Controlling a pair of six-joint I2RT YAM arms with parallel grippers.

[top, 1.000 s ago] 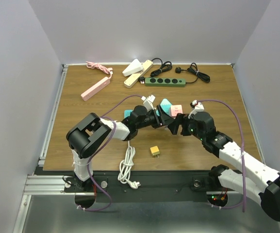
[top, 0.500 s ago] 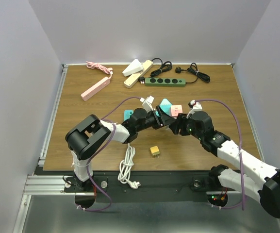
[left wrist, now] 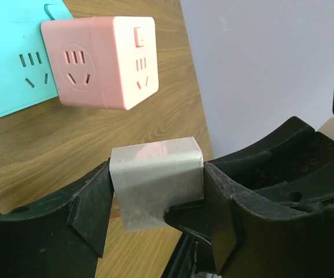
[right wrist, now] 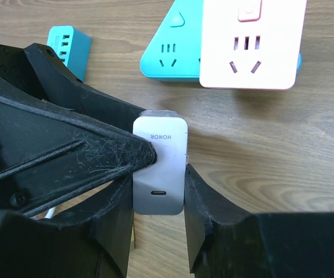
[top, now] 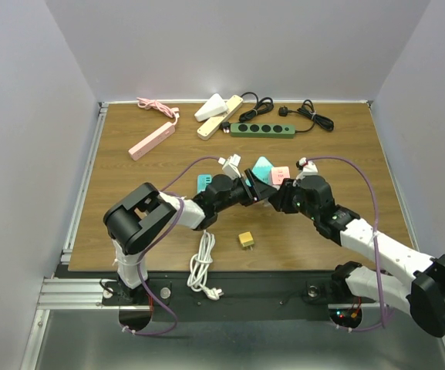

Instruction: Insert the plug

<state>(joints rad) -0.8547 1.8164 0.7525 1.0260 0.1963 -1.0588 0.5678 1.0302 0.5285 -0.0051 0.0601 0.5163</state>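
Note:
The plug is a white charger block (right wrist: 160,174) with a port on its end face, held just above the wooden table. My left gripper (left wrist: 155,200) is shut on its two narrow sides (left wrist: 155,174). My right gripper (right wrist: 158,194) is shut on the same plug from the opposite end, its fingers pressed against the broad sides. In the top view the two grippers meet at mid-table, left gripper (top: 251,191), right gripper (top: 273,199). Just beyond lies a pink cube socket (right wrist: 250,43) (left wrist: 106,61) (top: 279,175) against a teal socket block (right wrist: 172,49) (top: 263,164). The plug's prongs are hidden.
A small teal charger (right wrist: 68,46) lies left of the sockets. A yellow adapter (top: 246,240) and a coiled white cable (top: 202,262) lie near the front edge. At the back are a green power strip (top: 262,130), a pink strip (top: 152,140), a cream strip (top: 219,116) and black cables (top: 307,116).
My right gripper has moved slightly left and closed from open onto the plug that the left gripper holds. The left gripper has kept its grip and barely shifted.

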